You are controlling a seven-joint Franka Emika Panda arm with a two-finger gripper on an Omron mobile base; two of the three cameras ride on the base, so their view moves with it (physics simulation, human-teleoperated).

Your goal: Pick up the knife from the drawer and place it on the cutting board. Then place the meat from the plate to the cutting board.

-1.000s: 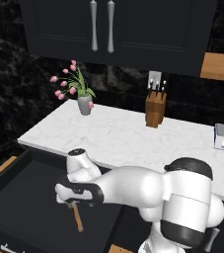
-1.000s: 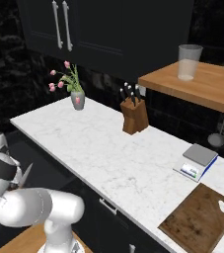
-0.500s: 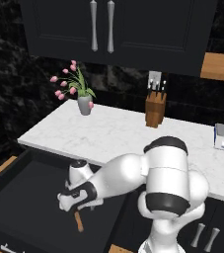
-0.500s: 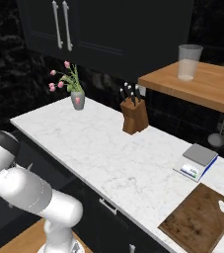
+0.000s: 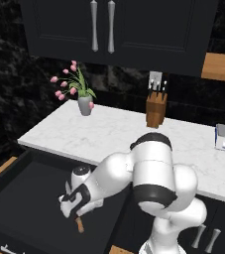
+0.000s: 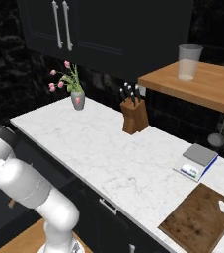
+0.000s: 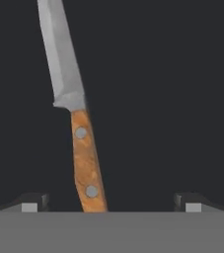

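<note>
Lowered since a moment ago, the gripper (image 7: 108,205) hangs wide open, apparently straddling the knife (image 7: 81,143) handle on the drawer (image 5: 20,193) floor for a grasp.

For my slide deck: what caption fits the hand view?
Open tool poised over the knife lying on the drawer floor, wooden handle between the fingertips.

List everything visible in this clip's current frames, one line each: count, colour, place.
knife: one, brown wooden handle, silver blade, lying in the drawer
drawer: one, black, pulled open below the counter
counter: one, white marble
cutting board: one, dark brown, counter's right end
knife block: one, brown, back of counter
flower vase: one, grey, pink blooms
scale: one, grey-blue
glass: one, clear, wooden shelf
tool: one, open, above the knife handle
</note>
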